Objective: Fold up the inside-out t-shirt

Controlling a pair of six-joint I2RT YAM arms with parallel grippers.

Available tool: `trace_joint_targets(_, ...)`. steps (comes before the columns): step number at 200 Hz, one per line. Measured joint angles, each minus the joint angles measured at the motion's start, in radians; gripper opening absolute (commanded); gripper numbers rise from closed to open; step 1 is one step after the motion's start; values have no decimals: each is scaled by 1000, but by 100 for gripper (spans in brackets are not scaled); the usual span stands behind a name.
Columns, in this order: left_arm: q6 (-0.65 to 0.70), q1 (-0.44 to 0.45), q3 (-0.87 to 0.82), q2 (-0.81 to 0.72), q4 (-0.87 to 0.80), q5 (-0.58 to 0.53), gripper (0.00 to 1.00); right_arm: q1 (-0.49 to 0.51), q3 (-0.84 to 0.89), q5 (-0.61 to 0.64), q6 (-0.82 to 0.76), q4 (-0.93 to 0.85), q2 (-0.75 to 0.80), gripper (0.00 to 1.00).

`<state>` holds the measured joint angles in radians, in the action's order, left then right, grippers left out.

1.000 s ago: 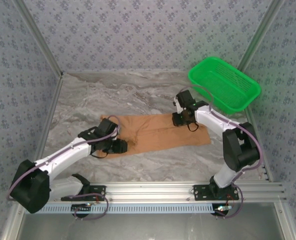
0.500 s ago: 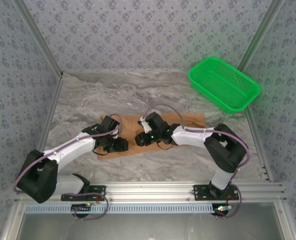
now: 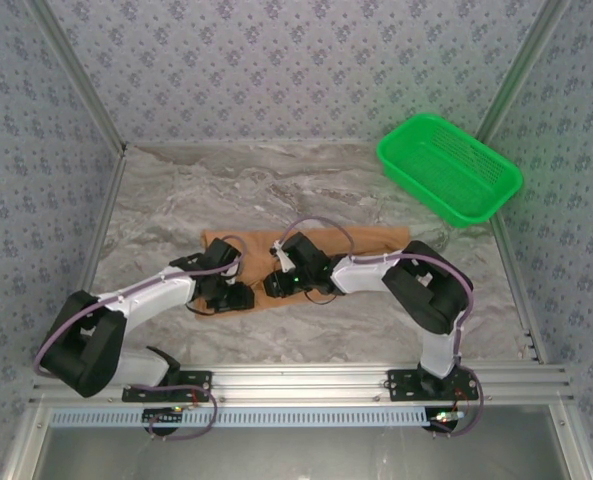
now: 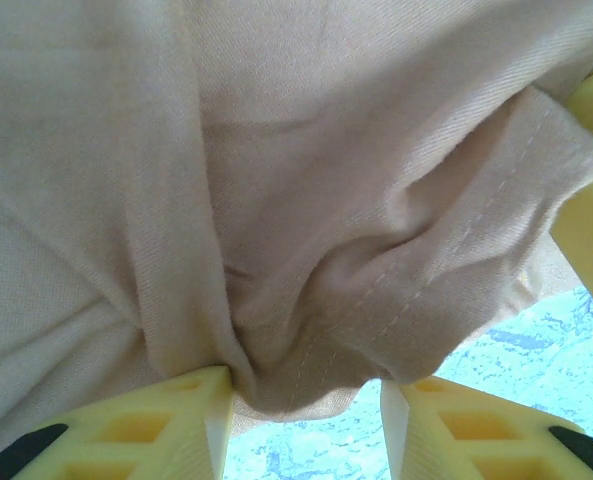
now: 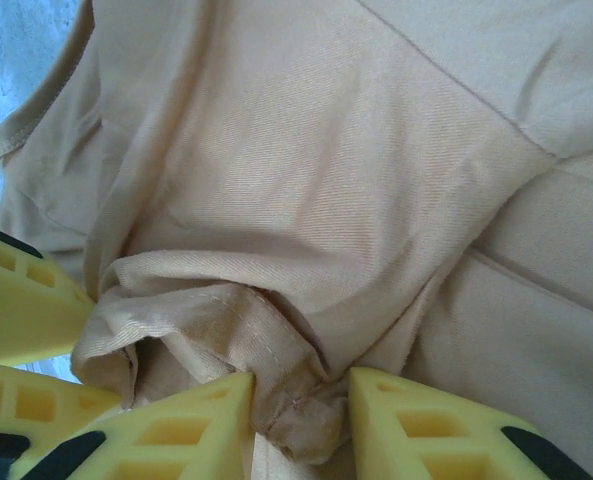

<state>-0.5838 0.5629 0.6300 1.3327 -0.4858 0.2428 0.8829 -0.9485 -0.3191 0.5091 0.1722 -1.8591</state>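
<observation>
The inside-out t-shirt (image 3: pixel 371 240) is orange-tan cloth lying in a folded strip across the middle of the marble table (image 3: pixel 276 190). Both grippers meet at its near left part. My left gripper (image 3: pixel 238 297) is part open, closing around a bunched, stitched hem of the t-shirt (image 4: pixel 306 200); the fold fills the gap at its tips (image 4: pixel 301 400), with the table showing below. My right gripper (image 3: pixel 274 285) is part open, closing around a wad of hem (image 5: pixel 301 390), its fingers on each side of it. The two grippers sit a few centimetres apart.
A green mesh basket (image 3: pixel 448 165) stands at the far right corner. Patterned walls enclose the table on three sides. An aluminium rail (image 3: pixel 326 380) runs along the near edge by the arm bases.
My right gripper has swept from the shirt's far right side to the left and now sits beside the left gripper. The left gripper has barely moved.
</observation>
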Motion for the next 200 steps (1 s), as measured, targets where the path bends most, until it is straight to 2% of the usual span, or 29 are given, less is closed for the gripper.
trace_joint_targets(25,-6,0,-1,0,0,-4,35,6,0,-2,3,9,0,24)
trace_joint_targets(51,-9,0,-1,-2,-1,-11,18,6,1,-3,7,8,0,14)
trace_joint_targets(89,9,0,-1,-5,-12,-29,0,6,5,-4,7,-9,22,12)
trace_joint_targets(200,-5,-27,-1,-148,-127,-107,0,-15,26,-3,-51,-92,79,15)
